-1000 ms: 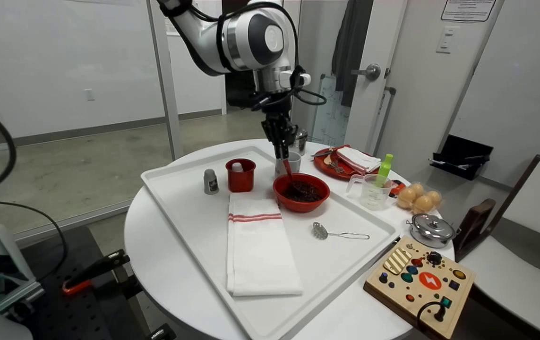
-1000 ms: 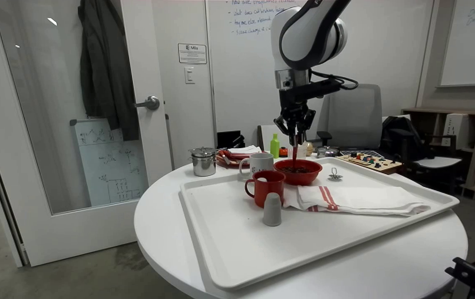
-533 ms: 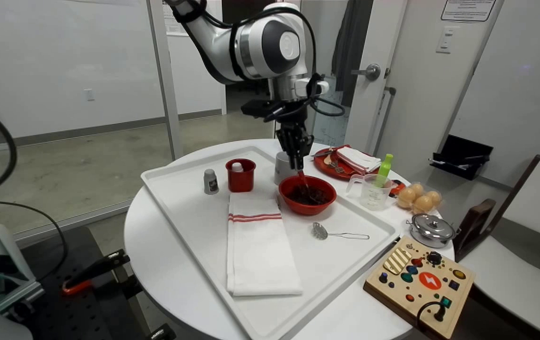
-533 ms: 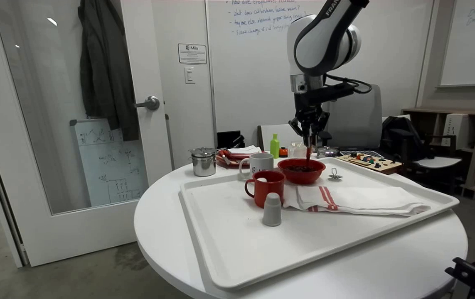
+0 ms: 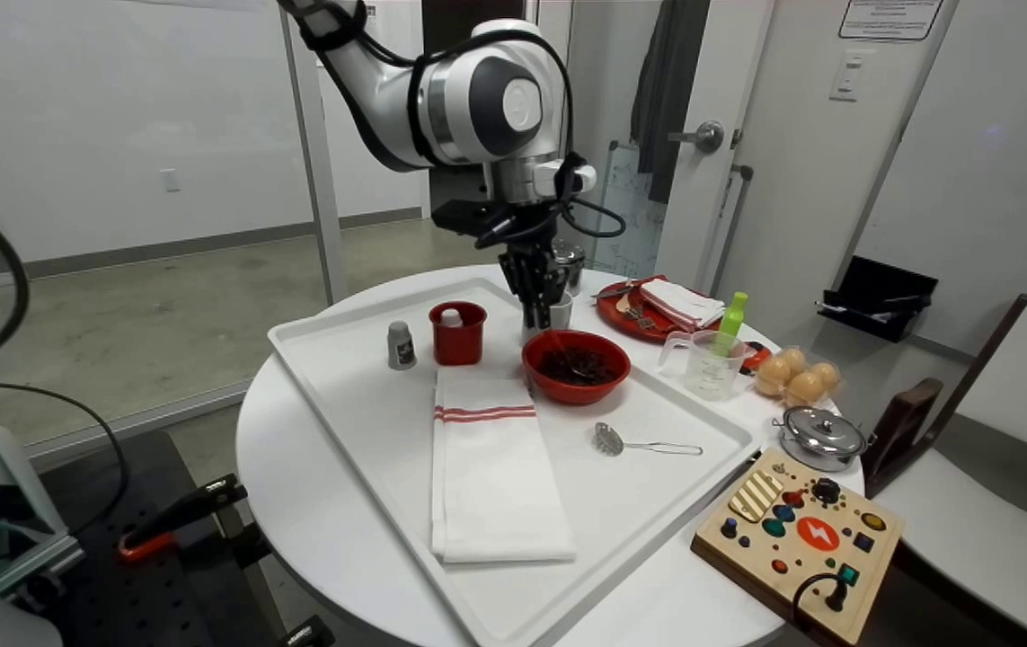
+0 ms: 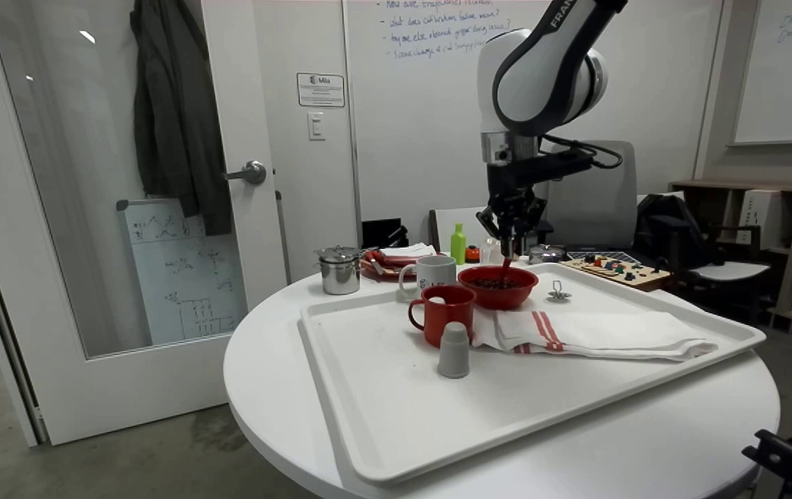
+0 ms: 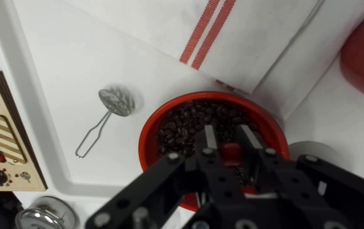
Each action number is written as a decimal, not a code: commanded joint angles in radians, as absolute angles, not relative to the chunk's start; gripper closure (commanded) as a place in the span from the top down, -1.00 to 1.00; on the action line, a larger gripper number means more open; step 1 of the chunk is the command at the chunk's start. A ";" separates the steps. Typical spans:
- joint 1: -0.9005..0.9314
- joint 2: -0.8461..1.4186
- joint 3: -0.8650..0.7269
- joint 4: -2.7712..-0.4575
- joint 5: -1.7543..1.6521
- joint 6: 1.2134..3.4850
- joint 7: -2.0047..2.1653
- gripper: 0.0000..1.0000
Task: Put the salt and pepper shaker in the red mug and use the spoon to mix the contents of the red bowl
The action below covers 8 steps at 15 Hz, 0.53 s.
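Observation:
My gripper (image 7: 227,129) is shut on the red handle of a spoon (image 6: 507,265), held upright over the red bowl (image 5: 576,393). The handle also shows between the fingers in the wrist view (image 7: 231,153). The spoon's head is down among dark beans in the bowl and mostly hidden. The red mug (image 6: 447,320) stands beside the bowl on the tray, with the pale shaker (image 5: 451,318) inside it, its top showing. The grey shaker (image 5: 401,347) stands upright on the tray next to the mug.
A white-grey mug (image 6: 436,270) stands close by the bowl. A folded white towel (image 5: 500,476) and a silvery wire-handled strainer (image 7: 115,102) lie on the white tray (image 6: 396,457). Beyond are a red plate (image 5: 621,322), a measuring cup (image 5: 712,368) and a wooden button board (image 5: 801,539).
The gripper and spoon moved across the bowl and then back, in a stirring motion. The bowl slid slightly with it and back. The shakers and mugs stayed in place.

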<state>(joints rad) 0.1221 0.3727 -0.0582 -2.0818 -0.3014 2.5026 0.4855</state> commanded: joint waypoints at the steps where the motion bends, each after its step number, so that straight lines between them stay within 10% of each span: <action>1: 0.156 0.367 -0.033 -2.074 -0.271 2.509 0.447 -0.77; 8: 0.175 0.384 -0.037 -1.949 -0.270 2.438 0.441 -0.77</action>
<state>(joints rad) 0.1770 0.3685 -0.0335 -2.0117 -0.3014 2.4871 0.4815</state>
